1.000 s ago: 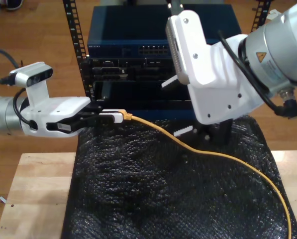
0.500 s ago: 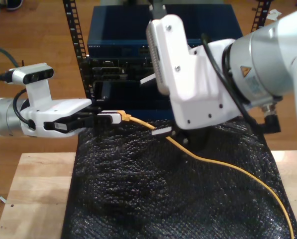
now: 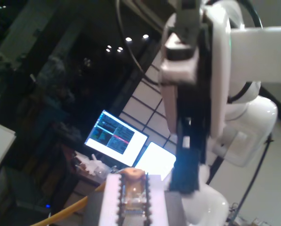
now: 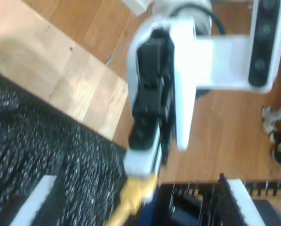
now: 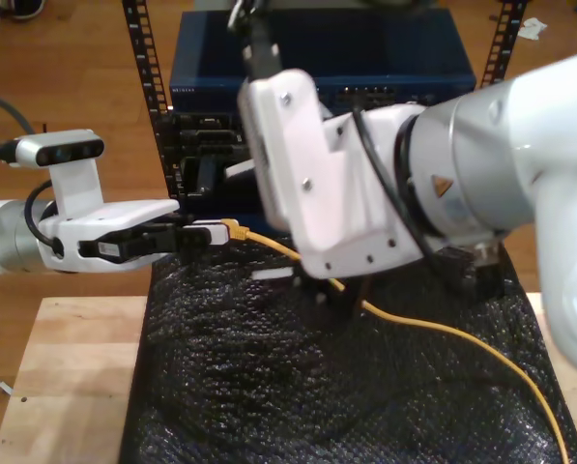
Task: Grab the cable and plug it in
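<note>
The cable was held at its plug end by my first gripper, fingers closed, before the rack. Light and limp, it seemed best gripped there. My second gripper's opening could not be told.

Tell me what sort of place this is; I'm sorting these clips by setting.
Probably a robotics lab or test room set up like a server bay. A rack of blue network gear stands behind a wooden table padded with black bubble wrap, and a lit monitor glows nearby.
</note>
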You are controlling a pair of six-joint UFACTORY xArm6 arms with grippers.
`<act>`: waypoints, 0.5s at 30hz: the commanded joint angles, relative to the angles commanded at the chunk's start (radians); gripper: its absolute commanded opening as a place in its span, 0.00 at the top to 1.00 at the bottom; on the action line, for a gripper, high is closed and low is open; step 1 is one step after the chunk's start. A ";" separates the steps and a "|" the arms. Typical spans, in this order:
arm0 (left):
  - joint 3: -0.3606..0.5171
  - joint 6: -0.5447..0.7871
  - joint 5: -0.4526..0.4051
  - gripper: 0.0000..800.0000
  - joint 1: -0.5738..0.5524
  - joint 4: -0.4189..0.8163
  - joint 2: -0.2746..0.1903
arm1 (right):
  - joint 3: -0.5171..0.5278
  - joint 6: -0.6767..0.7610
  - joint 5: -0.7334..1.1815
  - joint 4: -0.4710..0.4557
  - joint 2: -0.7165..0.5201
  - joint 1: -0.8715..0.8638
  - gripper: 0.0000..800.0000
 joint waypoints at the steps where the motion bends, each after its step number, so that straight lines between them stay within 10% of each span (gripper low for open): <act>1: 0.000 0.000 0.006 0.97 0.002 -0.006 0.003 | 0.003 0.000 -0.003 0.000 -0.003 0.000 0.05; 15: 0.002 -0.032 0.080 0.97 0.000 -0.032 0.028 | 0.043 -0.014 -0.100 0.002 -0.020 0.005 0.05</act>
